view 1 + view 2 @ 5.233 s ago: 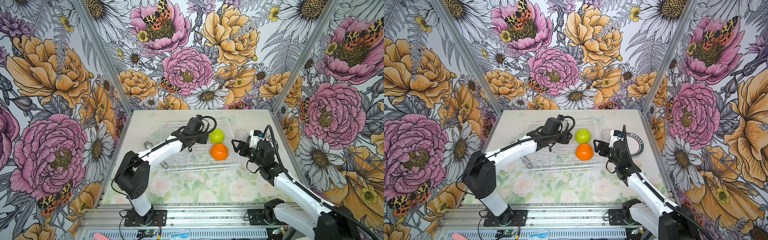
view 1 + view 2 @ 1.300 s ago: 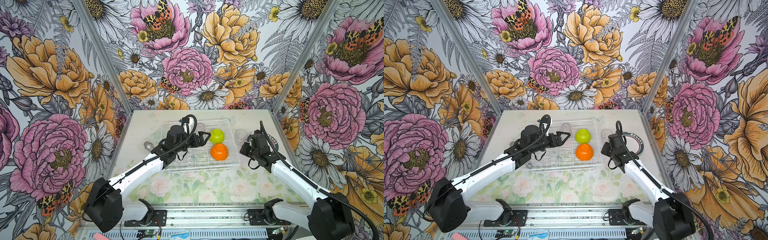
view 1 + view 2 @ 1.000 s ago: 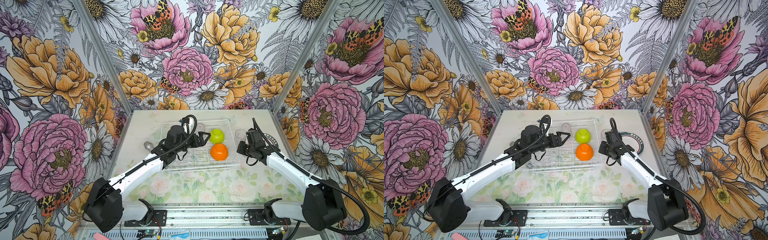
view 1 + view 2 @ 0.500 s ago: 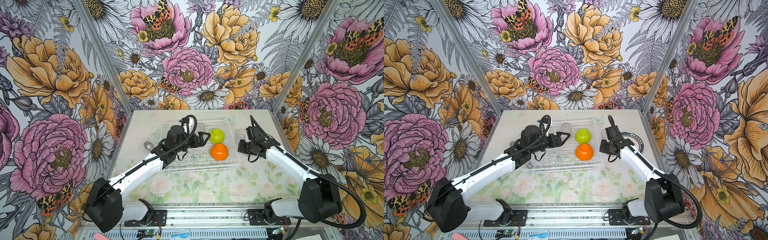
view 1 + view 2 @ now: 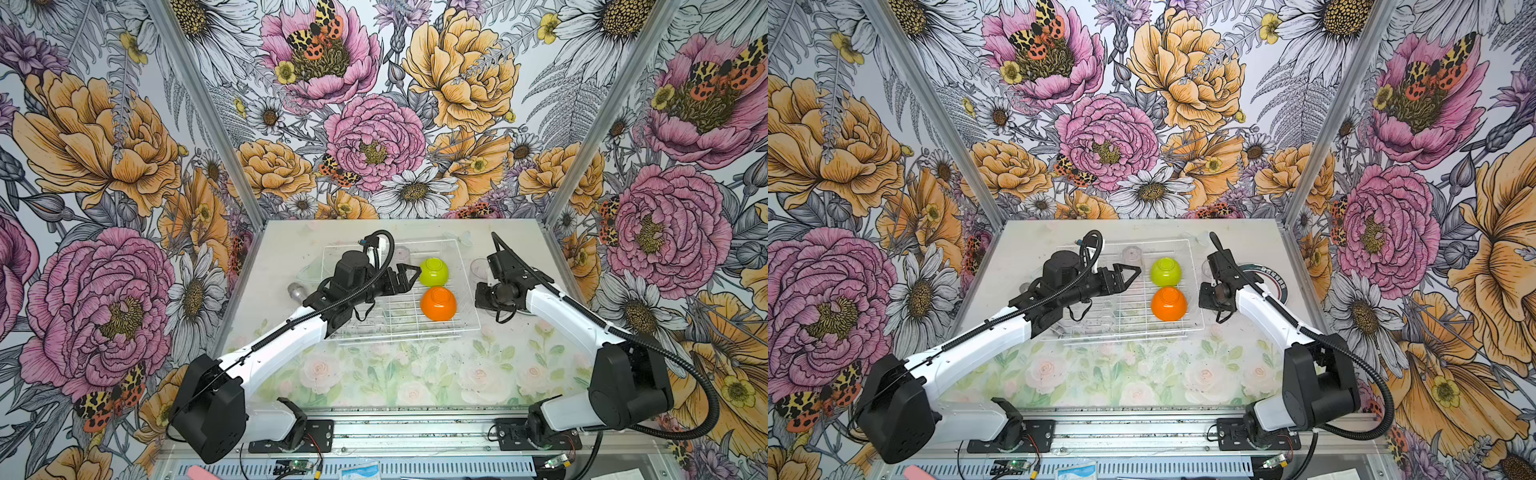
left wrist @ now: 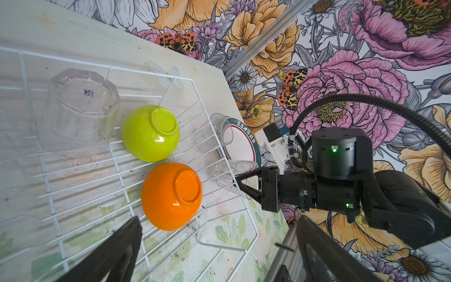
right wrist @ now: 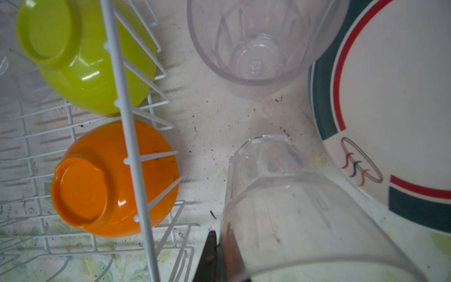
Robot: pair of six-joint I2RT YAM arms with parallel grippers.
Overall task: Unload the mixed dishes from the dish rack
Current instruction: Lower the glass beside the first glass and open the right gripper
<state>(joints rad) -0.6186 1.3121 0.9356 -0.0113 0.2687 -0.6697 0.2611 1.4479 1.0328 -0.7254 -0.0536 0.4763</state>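
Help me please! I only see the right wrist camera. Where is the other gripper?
Observer: The left gripper hovers open above the dish rack, beside the lime-green bowl, holding nothing.
Operator: What's the blurry see-through thing next to that bowl?
Observer: A clear tumbler, upside down in the rack.
Operator: Is anything beyond the rack's other end?
Observer: A grey metal cylinder sits on the table outside the rack, left of it in a top view.

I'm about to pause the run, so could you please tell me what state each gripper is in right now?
Left gripper: open, holding nothing, over the dish rack.
Right gripper: shut on a clear tumbler, outside the rack.
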